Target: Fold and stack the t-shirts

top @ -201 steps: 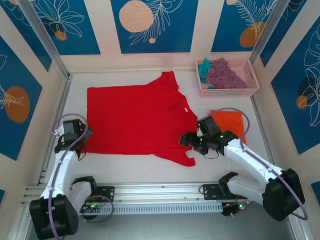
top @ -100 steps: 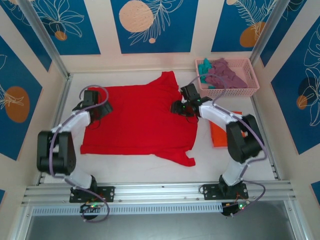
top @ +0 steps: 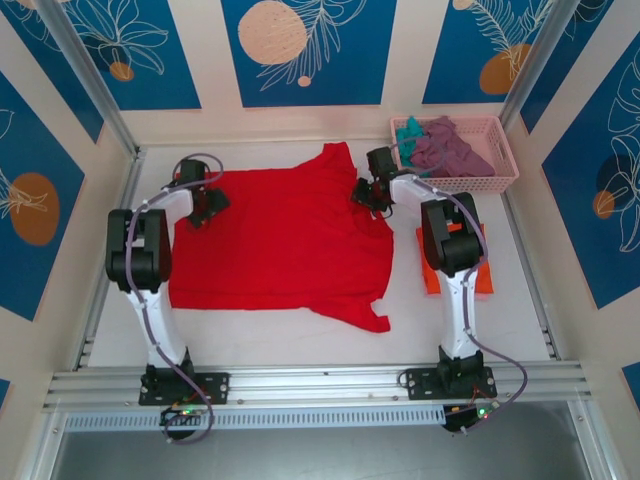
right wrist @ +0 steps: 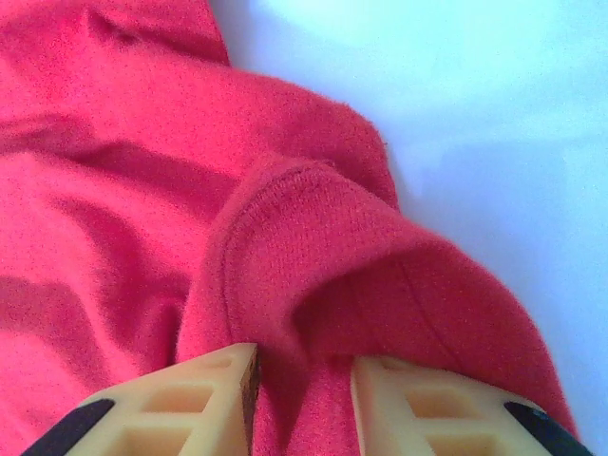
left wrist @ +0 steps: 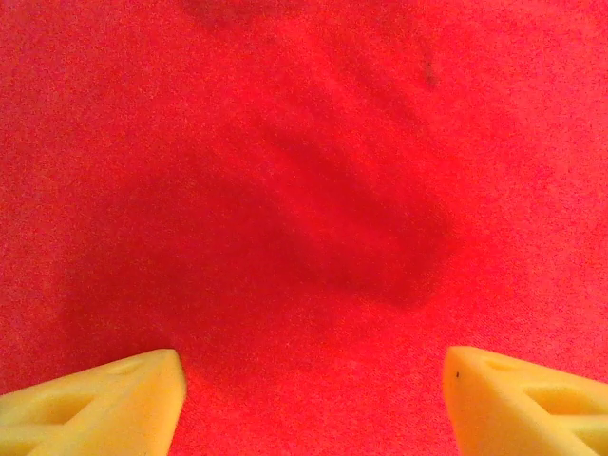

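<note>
The left gripper (top: 208,205) hovers, pads apart, over the far left corner of a bright red t-shirt (top: 280,240) spread flat on the white table (top: 280,340). The right gripper (top: 365,192) straddles a raised fold at its right edge. Rightward lie a folded orange t-shirt (top: 483,272) and a pink basket (top: 455,185) holding a teal t-shirt (top: 407,135) and a mauve t-shirt (top: 450,150). Blue leaf-printed walls (top: 320,50) stand behind.

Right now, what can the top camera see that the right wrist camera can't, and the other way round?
Top camera: the pink basket holding a teal tee and a mauve tee, plus the orange tee. Right wrist camera: a fold bunched between its yellow fingers. Both: the red tee on the white table.
</note>
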Controlling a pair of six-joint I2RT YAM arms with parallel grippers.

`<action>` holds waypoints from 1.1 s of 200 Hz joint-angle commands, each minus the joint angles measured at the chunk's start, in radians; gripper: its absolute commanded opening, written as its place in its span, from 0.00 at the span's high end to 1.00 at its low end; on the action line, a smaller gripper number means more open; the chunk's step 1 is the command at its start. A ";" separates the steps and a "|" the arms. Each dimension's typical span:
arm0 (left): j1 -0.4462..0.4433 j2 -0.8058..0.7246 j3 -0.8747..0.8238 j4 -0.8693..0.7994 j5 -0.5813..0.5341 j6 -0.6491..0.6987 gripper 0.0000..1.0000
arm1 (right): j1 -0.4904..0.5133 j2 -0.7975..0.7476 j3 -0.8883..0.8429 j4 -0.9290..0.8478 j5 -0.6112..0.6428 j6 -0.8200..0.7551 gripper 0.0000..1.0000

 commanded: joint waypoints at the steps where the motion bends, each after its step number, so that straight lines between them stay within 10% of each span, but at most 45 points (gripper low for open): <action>1: 0.007 0.092 0.096 -0.085 0.049 0.000 0.26 | -0.019 0.067 0.085 -0.069 -0.016 0.029 0.67; 83: 0.008 0.113 0.265 -0.135 0.081 0.022 0.13 | -0.036 0.094 0.284 -0.097 -0.085 -0.013 0.50; 170: 0.007 -0.507 -0.367 0.086 -0.016 -0.036 0.00 | 0.060 -0.558 -0.469 0.239 -0.071 -0.116 0.29; 220: 0.009 -0.918 -0.675 -0.246 -0.093 -0.153 0.07 | 0.164 -0.848 -0.771 0.159 -0.048 -0.082 0.29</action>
